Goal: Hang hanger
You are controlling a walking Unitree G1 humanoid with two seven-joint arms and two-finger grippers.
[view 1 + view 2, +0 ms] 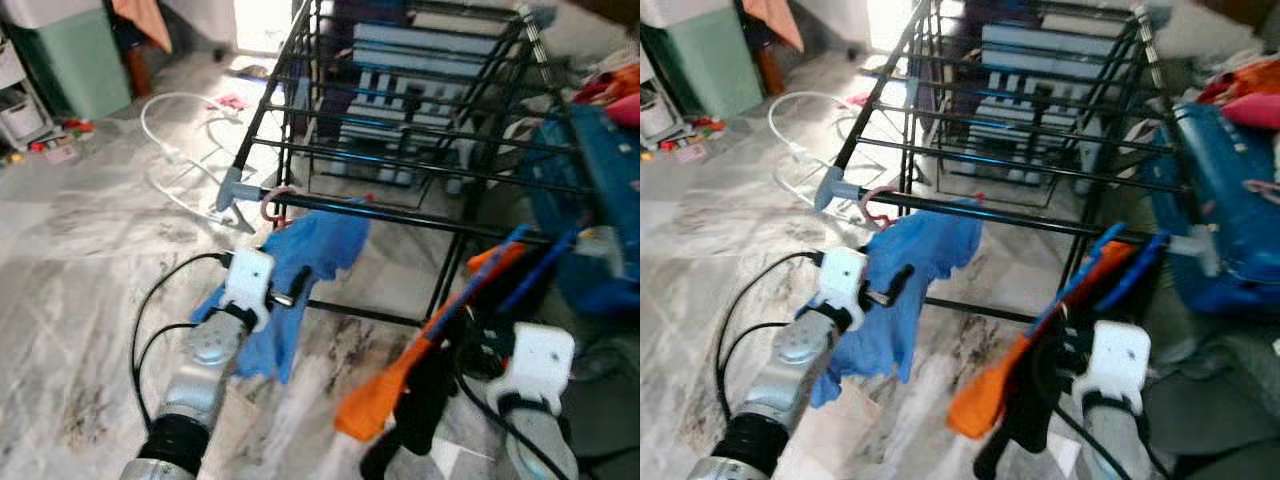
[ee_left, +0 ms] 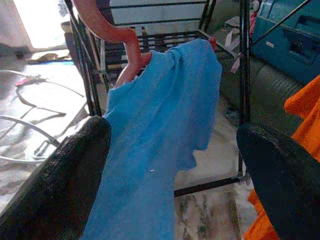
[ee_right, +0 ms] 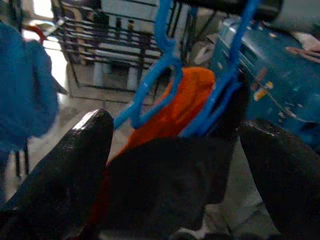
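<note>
Drying rack (image 1: 400,150): thin black metal rods, smooth, slight sheen.
Pink hanger (image 2: 117,37): smooth plastic hook, glossy.
Blue garment (image 2: 160,130): soft woven cloth, matt, creased.
Blue hangers (image 3: 165,65): smooth glossy plastic.
Orange garment (image 1: 385,390): matt cloth, limp.
Black garment (image 3: 165,185): dark matt cloth.
Floor (image 1: 80,280): polished grey-veined marble-look tile, reflective.
Left gripper (image 2: 172,160): black fingers (image 2: 60,185), finely textured rubbery matt; white glossy plastic mount.
Right gripper (image 3: 175,165): black fingers (image 3: 70,165) with dull sheen.
Arms: brushed silver metal.
White hose (image 1: 175,150): smooth plastic.
</note>
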